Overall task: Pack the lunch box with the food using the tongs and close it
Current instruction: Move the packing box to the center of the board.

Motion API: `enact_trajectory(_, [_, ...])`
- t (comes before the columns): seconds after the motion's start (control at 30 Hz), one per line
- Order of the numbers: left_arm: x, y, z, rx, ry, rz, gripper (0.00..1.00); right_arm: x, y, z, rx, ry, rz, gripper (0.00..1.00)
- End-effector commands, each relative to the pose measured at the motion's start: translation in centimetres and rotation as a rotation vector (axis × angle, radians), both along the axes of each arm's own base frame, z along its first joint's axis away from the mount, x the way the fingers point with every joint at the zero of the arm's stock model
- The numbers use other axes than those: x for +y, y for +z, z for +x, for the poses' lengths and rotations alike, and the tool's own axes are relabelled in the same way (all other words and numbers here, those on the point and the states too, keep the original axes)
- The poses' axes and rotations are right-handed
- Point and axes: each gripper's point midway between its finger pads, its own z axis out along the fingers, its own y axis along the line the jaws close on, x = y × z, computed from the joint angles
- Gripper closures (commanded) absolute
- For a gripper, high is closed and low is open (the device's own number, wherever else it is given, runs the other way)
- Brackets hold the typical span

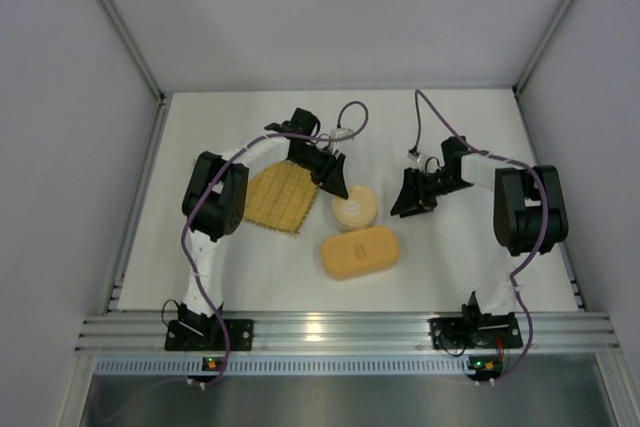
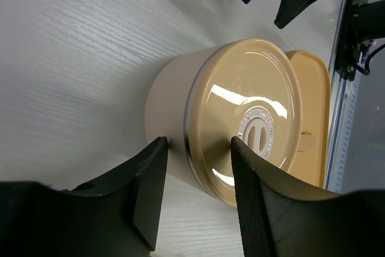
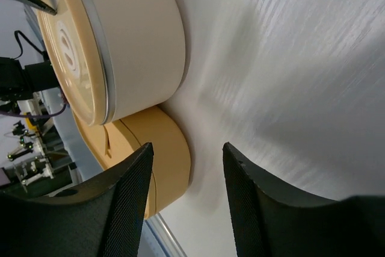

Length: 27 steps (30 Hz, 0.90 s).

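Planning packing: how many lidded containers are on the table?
2: a round cream container with tan lid centrally, and an oblong yellow-orange plastic lunch box on its near side. None looks hidden.

White, faintly grained worktop [image 1: 240,122], boxed on three sides by plain pale-grey panels [image 1: 340,17] — thin metal struts [image 1: 118,27] running to its far corners. Ribbed aluminium rail [image 1: 380,330] along the near edge, catching soft overhead glare.

Round bowl [image 1: 355,210] and lunch box [image 1: 361,252] crowded together mid-table, mat [image 1: 277,197] toward left edge, passage along table [image 1: 450,127] far edge.
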Motion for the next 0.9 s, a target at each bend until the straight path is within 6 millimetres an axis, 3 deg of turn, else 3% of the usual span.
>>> enact_trajectory(0.0, [1.6, -1.2, -1.2, -0.017, -0.025, 0.077, 0.5, 0.9, 0.4, 2.9, -0.137, -0.022, -0.026, 0.51])
enact_trajectory(0.23, [1.7, -1.1, -1.2, -0.019, -0.024, 0.076, 0.5, 1.8, -0.3, 4.5, -0.129, -0.055, -0.045, 0.55])
enact_trajectory(0.47, [1.9, -1.2, -1.1, -0.023, -0.027, 0.076, 0.5, 3.7, -2.3, 1.7, -0.091, 0.016, -0.088, 0.56])
enact_trajectory(0.6, [2.1, -1.3, -1.0, -0.023, -0.028, 0.073, 0.5, 3.7, -3.3, -0.2, -0.06, 0.039, -0.11, 0.58])
enact_trajectory(0.87, [2.2, -1.3, -1.0, -0.026, -0.049, 0.068, 0.51, 2.8, -3.1, -1.7, -0.076, 0.047, -0.146, 0.58])
